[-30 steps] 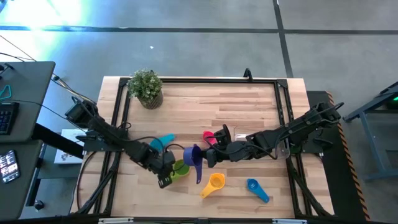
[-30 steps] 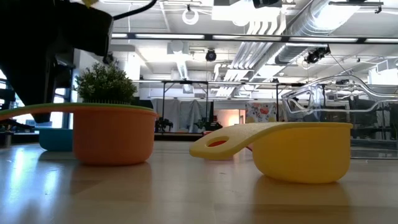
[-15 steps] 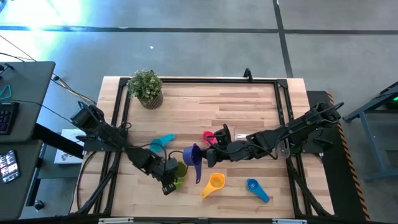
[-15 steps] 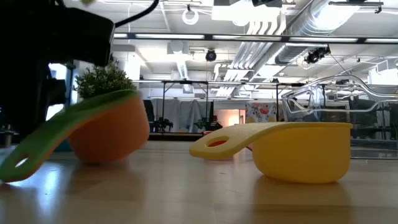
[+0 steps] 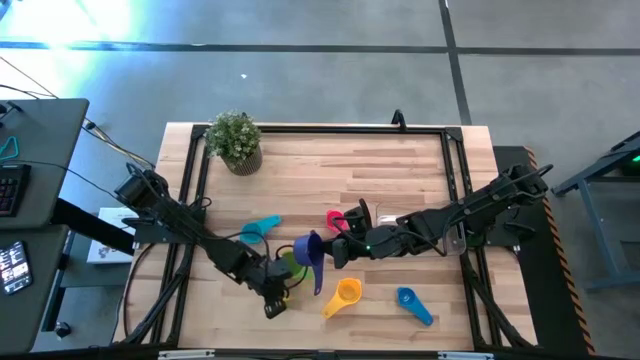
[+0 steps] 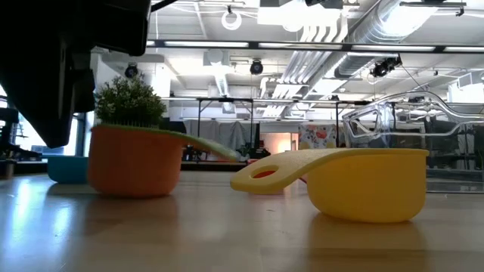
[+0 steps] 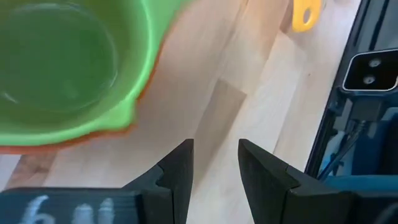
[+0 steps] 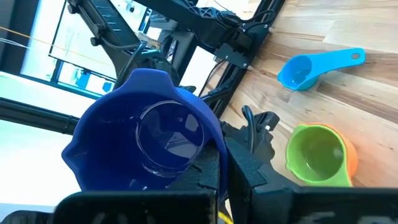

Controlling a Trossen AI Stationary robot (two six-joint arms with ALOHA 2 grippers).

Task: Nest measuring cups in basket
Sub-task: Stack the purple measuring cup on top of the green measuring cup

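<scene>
A green cup nested in a salmon cup [image 5: 290, 268] stands on its base on the table near the middle. My left gripper [image 5: 276, 300] is open just on the near side of it, touching nothing; the stack shows beyond its fingers [image 7: 62, 62]. My right gripper [image 5: 335, 250] is shut on the purple cup [image 5: 310, 252], right of the stack. The teal [image 5: 262, 230], magenta [image 5: 340, 220], yellow [image 5: 346, 293] and blue [image 5: 413, 305] cups lie around them. The clear basket [image 6: 408, 125] shows at the right in the low view. My right gripper holds the purple cup by the bowl's wall [image 8: 208, 146] on the side nearest the fingers, coming level from the table's right. The cup is tipped, its mouth facing back toward the wrist, its handle [image 5: 319, 283] pointing at the near edge. The gripper's body hides how the fingers close.
A potted plant [image 5: 235, 140] stands at the far left corner. The yellow cup [image 6: 363, 185] sits close to the low camera. Black frame rails run along the table's left and right edges, and another runs along the far side.
My left gripper has drawn back toward the near edge, away from the green-and-salmon stack. The stack tipped up on one side, then settled flat again, turned about so that the green handle points the other way in the low view.
</scene>
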